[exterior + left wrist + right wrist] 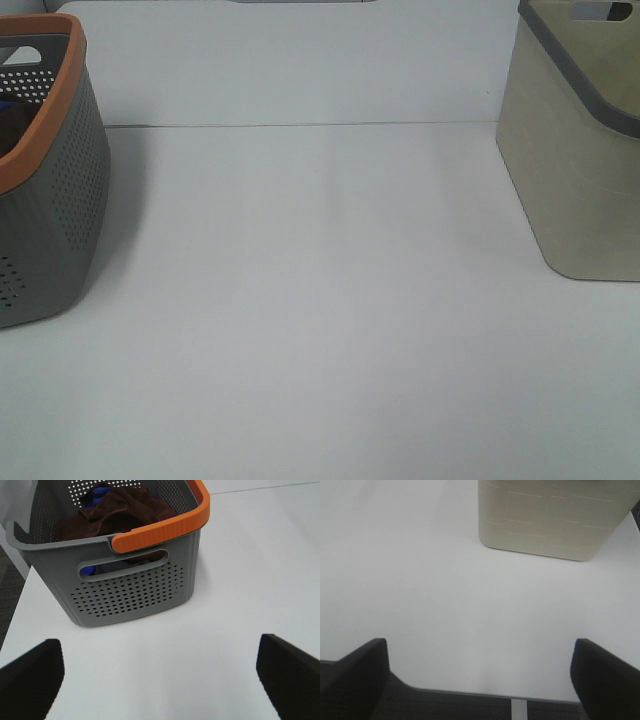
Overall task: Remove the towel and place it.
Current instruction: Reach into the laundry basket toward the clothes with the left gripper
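Observation:
The dark brown towel (117,511) lies crumpled inside a grey perforated basket (130,592) with an orange rim; the same basket (45,190) stands at the left edge of the exterior high view, where a bit of the towel shows. My left gripper (160,677) is open over bare table a short way in front of the basket, nothing between its black fingers (30,677). My right gripper (480,675) is also open and empty, hovering above the table's front edge. Neither arm shows in the exterior high view.
A blue cloth (95,497) peeks out under and behind the towel in the grey basket. A beige bin (580,150) with a grey rim stands at the right; its wall (550,520) faces the right gripper. The white table (320,320) spreads between them.

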Controlling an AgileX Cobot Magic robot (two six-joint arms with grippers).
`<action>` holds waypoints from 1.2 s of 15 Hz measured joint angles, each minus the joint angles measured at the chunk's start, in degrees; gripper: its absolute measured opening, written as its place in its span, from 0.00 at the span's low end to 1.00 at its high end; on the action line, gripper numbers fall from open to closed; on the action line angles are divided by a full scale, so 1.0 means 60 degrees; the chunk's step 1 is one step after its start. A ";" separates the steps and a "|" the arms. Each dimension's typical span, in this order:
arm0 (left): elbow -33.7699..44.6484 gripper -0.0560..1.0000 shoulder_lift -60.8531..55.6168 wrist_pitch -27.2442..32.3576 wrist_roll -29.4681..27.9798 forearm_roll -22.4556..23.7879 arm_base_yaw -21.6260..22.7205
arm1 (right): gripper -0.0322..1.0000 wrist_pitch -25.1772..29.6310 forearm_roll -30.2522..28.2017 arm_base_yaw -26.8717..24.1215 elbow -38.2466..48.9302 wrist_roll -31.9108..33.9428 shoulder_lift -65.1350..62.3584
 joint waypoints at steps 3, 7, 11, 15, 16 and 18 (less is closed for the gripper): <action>0.0000 0.99 0.0000 0.0000 0.0000 0.0000 0.0000 | 0.96 0.0000 0.0000 0.0000 0.0000 0.0000 0.0000; 0.0000 0.99 0.0000 0.0000 0.0000 0.0076 0.0000 | 0.96 0.0000 -0.0153 0.0000 0.0000 0.0000 0.0000; -0.0697 0.99 0.0000 -0.0067 0.0353 0.0076 0.0000 | 0.96 -0.0029 -0.0602 0.0000 0.0000 0.0000 0.0000; -0.0019 0.99 -0.0010 0.0010 0.0392 -0.0115 0.0000 | 0.96 -0.0048 -0.0191 0.0000 0.0000 0.0000 0.0000; 0.0000 0.99 -0.0010 0.0000 0.0401 -0.0162 0.0000 | 0.96 -0.0115 -0.0038 0.0000 -0.0057 0.0010 0.0000; 0.0000 0.99 -0.0010 0.0000 0.0401 -0.0172 0.0000 | 0.96 -0.0210 0.0296 0.0000 -0.0353 0.0010 0.0000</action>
